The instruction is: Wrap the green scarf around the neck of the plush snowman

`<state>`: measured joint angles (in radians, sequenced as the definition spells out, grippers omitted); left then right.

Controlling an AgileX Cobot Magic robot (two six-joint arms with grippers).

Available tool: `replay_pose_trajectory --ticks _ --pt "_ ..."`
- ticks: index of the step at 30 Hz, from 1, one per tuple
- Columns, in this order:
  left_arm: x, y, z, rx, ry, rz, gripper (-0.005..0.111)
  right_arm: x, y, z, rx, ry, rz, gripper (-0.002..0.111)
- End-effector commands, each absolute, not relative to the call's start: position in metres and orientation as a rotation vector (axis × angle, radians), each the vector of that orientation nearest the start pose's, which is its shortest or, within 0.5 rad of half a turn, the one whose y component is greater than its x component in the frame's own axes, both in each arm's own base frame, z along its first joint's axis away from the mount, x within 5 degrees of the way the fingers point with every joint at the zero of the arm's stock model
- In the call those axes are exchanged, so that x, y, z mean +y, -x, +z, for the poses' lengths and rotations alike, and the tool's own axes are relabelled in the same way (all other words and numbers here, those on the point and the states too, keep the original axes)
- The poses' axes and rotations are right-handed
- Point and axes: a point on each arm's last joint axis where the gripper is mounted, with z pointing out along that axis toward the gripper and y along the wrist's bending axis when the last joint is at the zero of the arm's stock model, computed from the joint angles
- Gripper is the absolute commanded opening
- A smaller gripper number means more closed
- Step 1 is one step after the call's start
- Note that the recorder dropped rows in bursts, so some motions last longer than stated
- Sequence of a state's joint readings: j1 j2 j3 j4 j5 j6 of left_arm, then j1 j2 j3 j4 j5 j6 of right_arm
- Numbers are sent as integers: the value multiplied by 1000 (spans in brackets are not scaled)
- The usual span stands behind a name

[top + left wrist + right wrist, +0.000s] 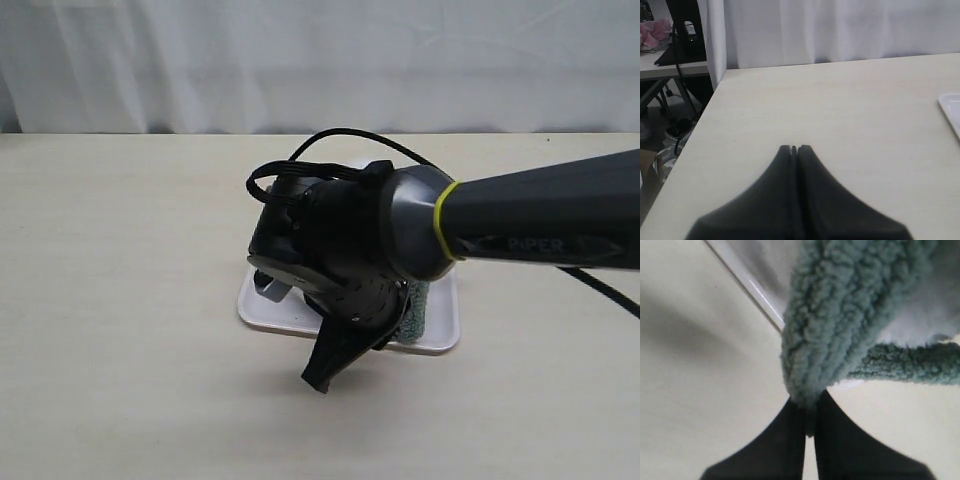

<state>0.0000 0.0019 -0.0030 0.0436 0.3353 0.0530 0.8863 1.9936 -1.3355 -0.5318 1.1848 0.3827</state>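
Jaws lead the exterior view: the right jaws form a black wedge pointing down and toward the left, past the near edge of a white tray [260, 310] that sits on a pale table [120, 300]. From this side we cannot tell how they stand. Just beside them, a fuzzy, dull grey-green strip of the green scarf [417, 305] shows between the wrist and the tray's right part. The right arm [530, 225], dark grey with a yellow ring, reaches in from the right across the middle. Its bulky wrist tilts down over the tray and hides most of it.

Left wrist view: the left jaws are pressed together with nothing between them, above bare table [840, 100]. A corner of the white tray [951, 107] shows at the picture's edge, well apart from them. A white curtain [840, 30] hangs behind the table.

Right wrist view: the right jaws are clamped on the green scarf [840, 315]. We see a thick, nubby, curly pile, bunched into a fat fold that rises from the pinch. A second, thinner stretch runs off sideways. The white tray's rim [747, 287] lies just behind the fold, with table [690, 390] beside it.
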Motion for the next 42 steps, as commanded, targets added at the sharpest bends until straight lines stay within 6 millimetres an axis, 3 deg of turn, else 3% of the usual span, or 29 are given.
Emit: replay_pose_trajectory --ticks 1,7,16,19,26,28,29,31,34,37,42 --pt "1 -54 184 1805 -73 75 0 256 -265 168 2679 1089 -693 5" --pt "1 -54 184 1805 -73 75 0 255 -265 172 2662 1095 -710 5" --pt "1 -54 184 1805 -73 75 0 254 -249 193 2784 1103 -548 47" --pt "1 -54 184 1805 -73 75 0 255 -246 204 2799 1101 -495 50" --pt "1 -54 184 1808 -73 75 0 255 -246 246 2710 1032 -370 48" --pt "1 -54 184 1808 -73 75 0 262 -250 267 2588 996 -223 35" --pt "1 -54 184 1808 -73 75 0 267 -254 276 2525 984 -166 18" --pt "1 -54 184 1808 -73 75 0 270 -264 283 2432 955 -175 4" --pt "1 -54 184 1808 -73 75 0 272 -285 287 2420 850 -170 4" --pt "1 -54 184 1808 -73 75 0 268 -320 287 2454 712 -174 4" --pt "1 -54 184 1808 -73 75 0 265 -349 261 2494 651 -219 4"
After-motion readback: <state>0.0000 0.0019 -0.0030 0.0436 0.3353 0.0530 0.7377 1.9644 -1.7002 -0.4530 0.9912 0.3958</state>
